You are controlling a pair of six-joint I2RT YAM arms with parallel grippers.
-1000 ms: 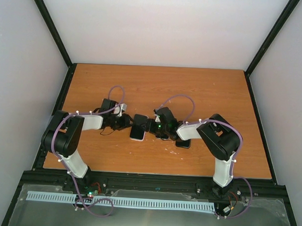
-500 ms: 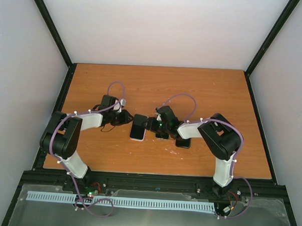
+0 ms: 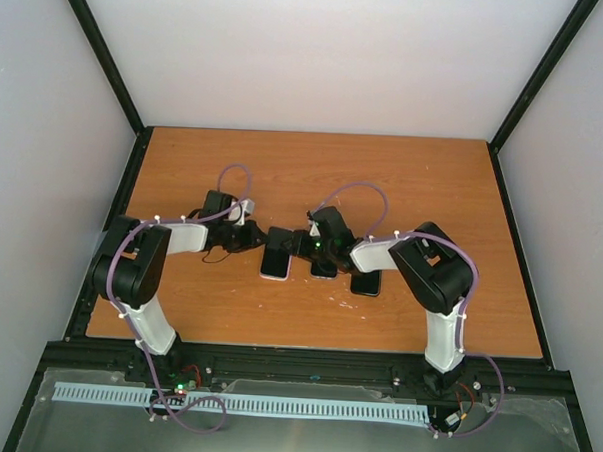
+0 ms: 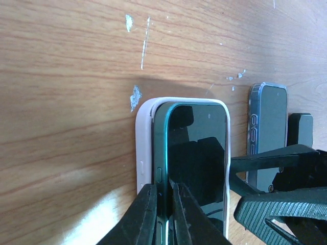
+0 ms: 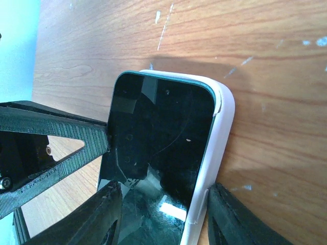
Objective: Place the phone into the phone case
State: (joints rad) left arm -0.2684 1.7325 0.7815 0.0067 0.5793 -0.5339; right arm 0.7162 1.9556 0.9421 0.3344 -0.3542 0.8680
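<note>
Nearest in the left wrist view, the left claw [image 4: 163, 214] has its fingers almost together, pinching the teal long edge of the phone [image 4: 196, 153]. The right claw [image 5: 163, 206] stands with its jaws apart at the near end of the phone case [image 4: 144, 148], clamping nothing that I can make out. The phone lies face up in the pale case on the bench [image 4: 66, 76]. The pinched edge rides above the case wall, so the phone looks not fully seated.

I judge the phone stiff and fairly light, with a slick glass face that could scratch. It is best held by its long edges and pressed down at the corners. The case looks soft and pliable, and its lip probably has to stretch over the phone.

Counted: one phone in one case, and two claws. Farther off are one blue-rimmed phone [image 4: 268, 138] and one small black object [image 4: 300, 130] that I cannot identify.
</note>
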